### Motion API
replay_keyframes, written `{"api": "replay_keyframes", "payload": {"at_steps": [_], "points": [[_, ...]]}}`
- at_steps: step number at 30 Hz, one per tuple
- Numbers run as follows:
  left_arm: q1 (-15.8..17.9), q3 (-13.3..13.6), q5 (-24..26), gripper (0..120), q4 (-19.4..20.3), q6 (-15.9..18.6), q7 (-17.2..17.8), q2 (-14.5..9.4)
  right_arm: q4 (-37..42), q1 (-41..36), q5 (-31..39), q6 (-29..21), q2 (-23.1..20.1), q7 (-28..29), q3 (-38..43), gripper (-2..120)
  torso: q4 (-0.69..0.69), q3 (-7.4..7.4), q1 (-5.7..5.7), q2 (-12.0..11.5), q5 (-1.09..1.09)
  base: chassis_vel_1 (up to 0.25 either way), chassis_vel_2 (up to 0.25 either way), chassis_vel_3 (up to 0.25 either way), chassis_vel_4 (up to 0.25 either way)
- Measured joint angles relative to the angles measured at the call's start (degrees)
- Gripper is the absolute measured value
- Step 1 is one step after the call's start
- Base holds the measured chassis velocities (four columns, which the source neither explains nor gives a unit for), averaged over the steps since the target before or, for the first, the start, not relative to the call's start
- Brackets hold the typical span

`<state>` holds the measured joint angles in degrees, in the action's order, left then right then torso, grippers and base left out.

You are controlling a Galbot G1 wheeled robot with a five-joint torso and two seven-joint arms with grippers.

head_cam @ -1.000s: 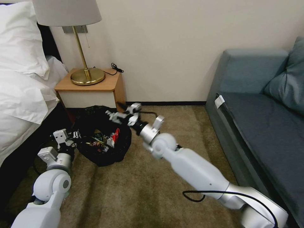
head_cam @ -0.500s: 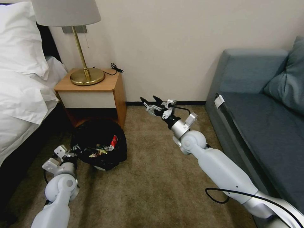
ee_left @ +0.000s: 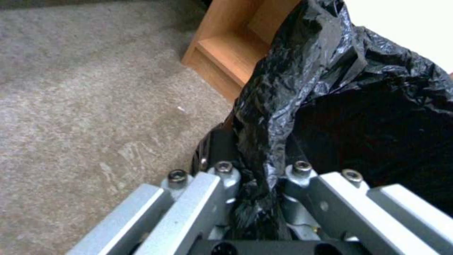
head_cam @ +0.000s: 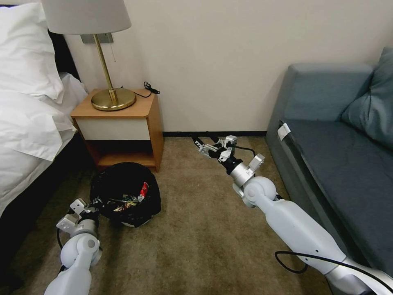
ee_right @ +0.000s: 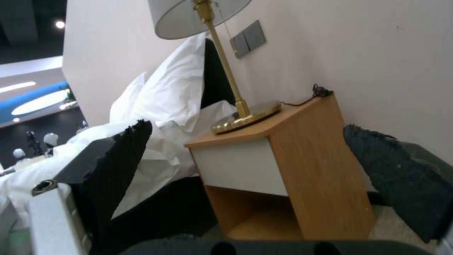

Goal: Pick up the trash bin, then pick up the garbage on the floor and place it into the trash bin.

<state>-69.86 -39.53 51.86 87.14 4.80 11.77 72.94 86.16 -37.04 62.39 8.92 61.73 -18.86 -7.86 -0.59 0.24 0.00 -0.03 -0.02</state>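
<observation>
Head view: the right gripper (head_cam: 203,144) has swung away from the bin (head_cam: 125,193) over bare carpet (head_cam: 196,229), its jaws spread wide and empty. The bin, now lower and well off to that gripper's left, stands on the carpet by the left gripper (head_cam: 91,203), which is clamped on the black bag (ee_left: 302,106) at the rim. Litter (head_cam: 131,198) lies inside; I'd say the job is nearly done.

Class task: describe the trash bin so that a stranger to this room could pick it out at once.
Find the wooden nightstand beside the bed. On the carpet just before it stands the trash bin, gripped at its rim by the left end effector. Its crinkly black liner and colourful litter inside set it apart.
</observation>
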Motion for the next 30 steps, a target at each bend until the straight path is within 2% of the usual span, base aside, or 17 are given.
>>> {"api": "replay_keyframes", "payload": {"at_steps": [1, 4, 7, 9, 13, 15, 16, 18, 19, 21, 22, 24, 30], "points": [[0.00, 0.00, 0.00, 8, 0.00, 0.00, 0.00, 0.00, 0.00, 0.00, 0.00, 0.00, 0.00, 0.00, 0.00, 100, 0.00, 0.00, 0.00, 0.00, 0.00, 0.000, 0.000, 0.000, 0.000], [-0.65, -0.10, -0.08, 25, -0.08, -0.08, 0.40, -0.18, 0.05, -0.87, -0.34, 0.00, -0.19, -0.20, 0.22, 100, 0.00, 0.00, 0.00, 0.00, -0.01, 0.000, 0.000, 0.000, 0.000], [-0.94, -0.16, -0.13, 30, 0.09, -0.08, 0.55, -0.36, 0.10, -0.98, -0.40, 0.00, -0.22, -0.21, 0.23, 100, 0.00, 0.00, 0.00, 0.00, -0.02, 0.000, 0.000, 0.000, 0.000], [-1.52, -0.24, -0.42, 43, 0.76, -0.03, 1.01, -0.54, 0.35, -1.04, -0.47, 0.00, -0.43, -0.21, 0.20, 100, -0.02, 0.01, 0.00, 0.00, -0.06, 0.000, 0.000, 0.000, 0.000], [-2.10, -0.35, -1.31, 52, 1.70, 0.26, 1.20, -0.52, 0.57, -1.07, -0.59, 0.00, -0.57, -0.06, 0.12, 100, -0.03, 0.02, 0.00, 0.00, -0.07, 0.000, 0.000, 0.000, 0.000], [-2.73, -0.51, -2.69, 64, 2.68, 0.19, 1.31, -0.31, 0.84, -1.39, -0.92, -0.02, -0.62, 0.53, 0.23, 100, -0.02, 0.02, 0.00, 0.00, -0.08, 0.000, 0.000, 0.000, 0.000], [-2.73, -0.51, -2.69, 64, 2.68, 0.19, 1.31, -0.31, 0.84, -1.39, -0.92, -0.02, -0.62, 0.53, 0.23, 100, -0.02, 0.02, 0.00, 0.00, -0.08, 0.000, 0.000, 0.000, 0.000], [-3.30, -0.77, -4.42, 74, 3.64, -0.19, 1.32, -0.19, 1.35, -1.87, -1.45, -0.01, -0.99, 1.56, 0.31, 100, -0.01, 0.02, 0.00, 0.00, -0.07, 0.000, 0.000, 0.000, 0.000], [-3.30, -0.77, -4.42, 74, 3.64, -0.19, 1.32, -0.19, 1.35, -1.87, -1.45, -0.01, -0.99, 1.56, 0.31, 100, -0.01, 0.02, 0.00, 0.00, -0.07, 0.000, 0.000, 0.000, 0.000], [-3.86, -1.14, -6.35, 87, 5.08, -0.44, 1.38, -0.19, 1.69, -2.41, -2.52, 0.58, -1.33, 3.06, 0.40, 100, -0.02, 0.02, 0.00, 0.00, -0.06, 0.000, 0.000, 0.000, 0.000], [-3.86, -1.14, -6.35, 87, 5.08, -0.44, 1.38, -0.19, 1.69, -2.41, -2.52, 0.58, -1.33, 3.06, 0.40, 100, -0.02, 0.02, 0.00, 0.00, -0.06, 0.000, 0.000, 0.000, 0.000], [-4.45, -1.41, -7.58, 97, 6.30, -0.48, 1.59, -0.29, 1.77, -2.75, -3.53, 1.41, -1.34, 4.29, 0.52, 100, -0.01, 0.02, 0.00, 0.00, -0.06, 0.000, 0.000, 0.000, 0.000], [-5.75, -1.82, -8.85, 100, 8.97, -0.34, 2.22, -0.57, 1.83, -3.32, -5.35, 3.09, -1.29, 6.93, 0.68, 100, 0.00, 0.02, 0.00, 0.00, -0.04, 0.000, 0.000, 0.000, 0.000]]}}
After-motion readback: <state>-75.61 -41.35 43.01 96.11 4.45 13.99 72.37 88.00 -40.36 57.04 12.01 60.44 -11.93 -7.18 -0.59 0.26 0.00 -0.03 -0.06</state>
